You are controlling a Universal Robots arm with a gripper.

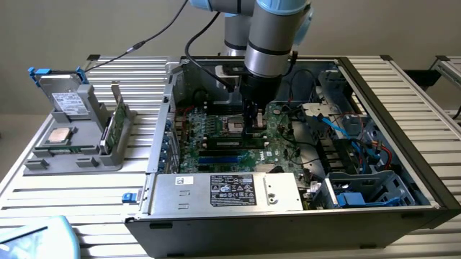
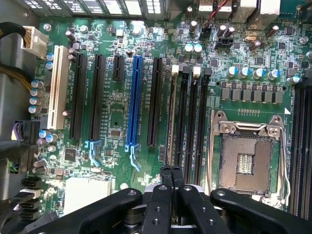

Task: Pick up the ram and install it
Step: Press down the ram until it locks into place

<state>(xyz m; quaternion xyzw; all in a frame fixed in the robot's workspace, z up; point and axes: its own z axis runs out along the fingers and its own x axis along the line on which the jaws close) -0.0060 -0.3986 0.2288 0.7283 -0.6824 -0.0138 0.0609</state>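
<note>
black 2-finger gripper (image 2: 171, 176) clenched, tips over the long dark-green ram stick (image 1: 232, 143) seated edge-on in a black motherboard slot (image 2: 201, 126). light, stiff, fragile; likely best handled by the top edge, mid-length.

Motherboard (image 2: 122, 112): glossy green laminate carrying matt black, blue and white plastic slots. Socket frame (image 2: 246, 129): bright polished metal. Ram (image 1: 232, 143): dark green board with black chips, seated in a black slot. Gripper (image 2: 171, 171): matt black metal fingers, smooth, with small screw heads. Case (image 1: 288, 229): dark painted sheet metal. Power supply (image 1: 277, 191): dull grey metal with a black printed label. Table (image 1: 418, 102): ribbed aluminium, satin finish. Holder (image 1: 72, 159): matt grey plastic.
</note>
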